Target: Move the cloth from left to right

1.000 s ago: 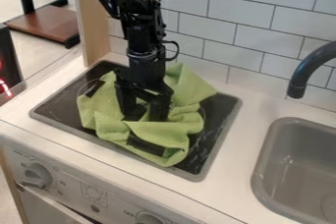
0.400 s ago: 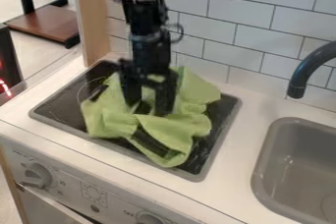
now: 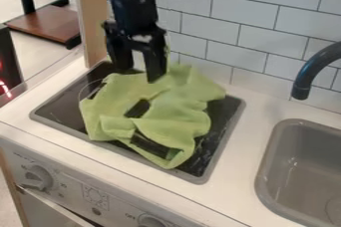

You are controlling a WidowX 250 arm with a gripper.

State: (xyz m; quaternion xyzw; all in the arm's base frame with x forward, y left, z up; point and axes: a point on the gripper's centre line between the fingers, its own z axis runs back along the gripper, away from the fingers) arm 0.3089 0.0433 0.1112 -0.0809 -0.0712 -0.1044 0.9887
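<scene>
Your cloth [image 3: 176, 111] lies crumpled on the hob [image 3: 59, 105], green and bunched into loose folds. It covers much of the middle of that dark top, and one corner hangs toward the front edge, nearest the knobs. Dark patches show among the folds (you can't tell from here whether they are gaps or part of the fabric). The back of it rises in a soft peak toward the wall.

Just above that back part you have the gripper [image 3: 138, 74], pointing down, its two fingers spread well apart with nothing pinched between them. One fingertip overlaps the cloth's back edge in your view; whether it touches, you cannot tell.

Around the hob's grey rim runs the white counter [image 3: 243, 171]. On the front panel below, you have a large knob [image 3: 39, 177] near the left and another knob [image 3: 152, 221] at the bottom edge of the view. To the right of the hob, apart from the cloth, sits the grey sink [image 3: 267, 171], with the dark faucet [image 3: 302, 79] curving down behind it. Behind everything is the white tiled wall [image 3: 246, 37], and a wooden post [image 3: 94, 37] stands at the hob's back left corner.
</scene>
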